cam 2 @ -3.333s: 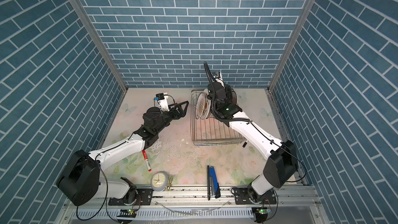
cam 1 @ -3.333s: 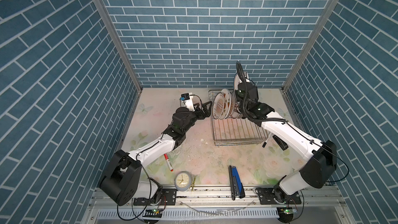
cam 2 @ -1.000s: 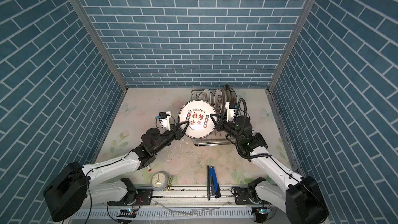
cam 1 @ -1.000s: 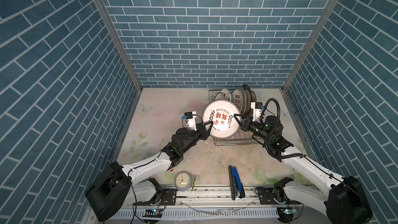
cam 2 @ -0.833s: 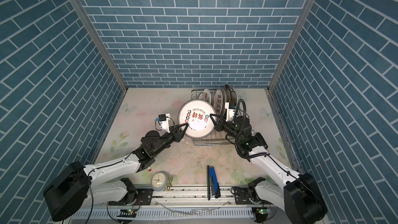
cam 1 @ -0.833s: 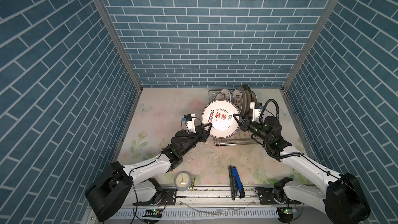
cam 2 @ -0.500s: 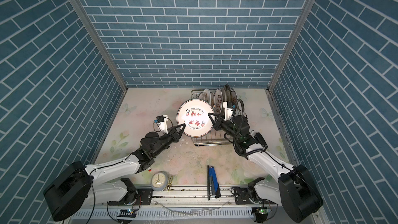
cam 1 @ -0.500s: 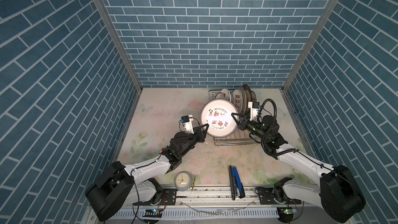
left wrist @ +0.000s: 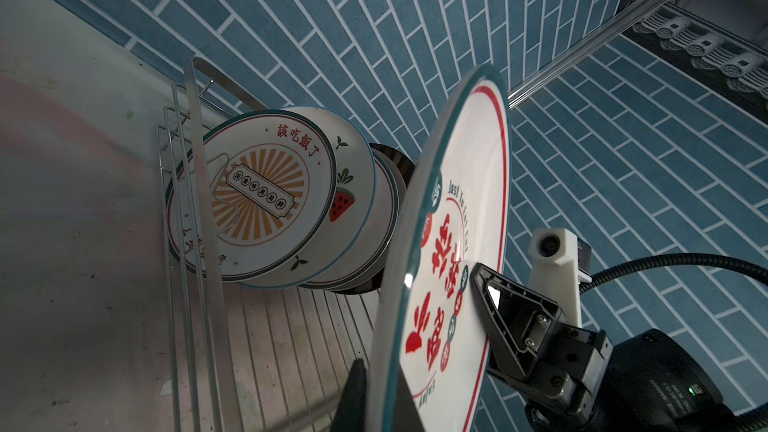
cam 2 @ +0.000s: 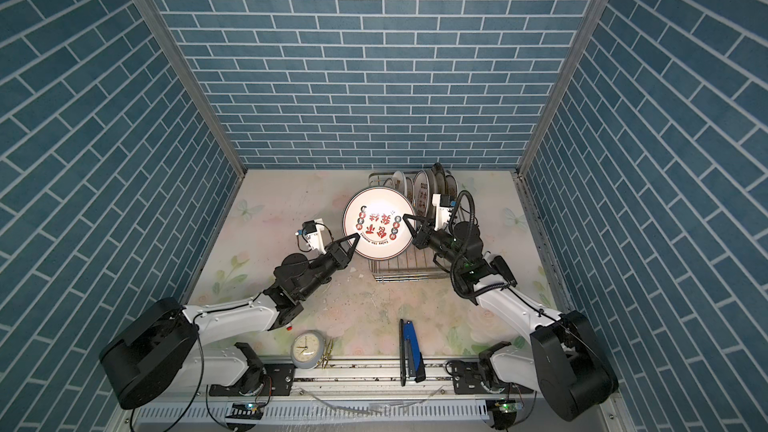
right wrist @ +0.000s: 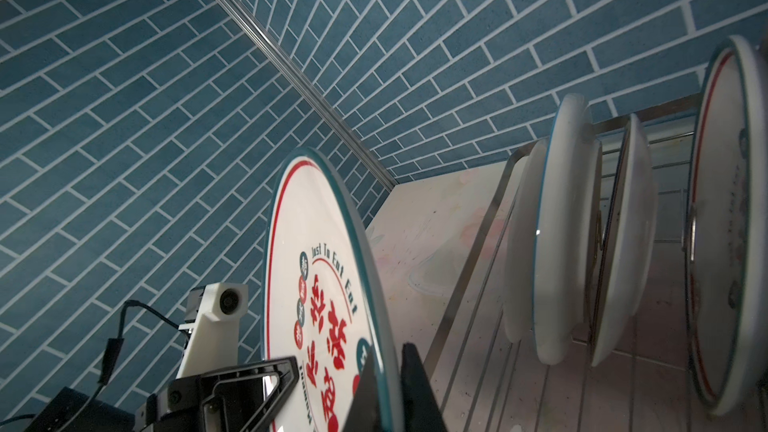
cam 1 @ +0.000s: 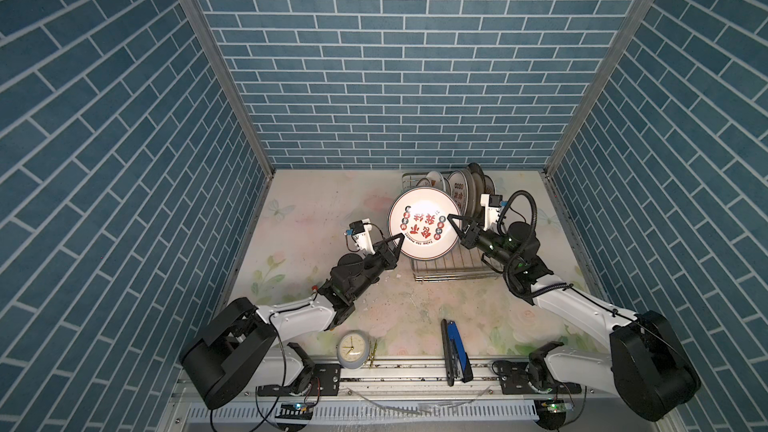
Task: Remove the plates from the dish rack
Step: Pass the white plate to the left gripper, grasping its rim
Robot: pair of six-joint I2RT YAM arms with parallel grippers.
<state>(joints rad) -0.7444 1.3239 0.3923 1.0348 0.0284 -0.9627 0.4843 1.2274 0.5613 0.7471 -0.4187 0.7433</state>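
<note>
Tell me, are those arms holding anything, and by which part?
Yes, both hold one plate by its rim. The left gripper pinches the edge on its side, and the right gripper pinches the opposite edge.

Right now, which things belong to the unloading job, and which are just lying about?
Job: lifted plate, pinched by left gripper and right gripper; racked plates; dish rack.
Lying about: clock; blue-and-black tool.

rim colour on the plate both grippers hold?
Teal edge on the held plate, thin red ring just inside; clearest in the left wrist view.
</note>
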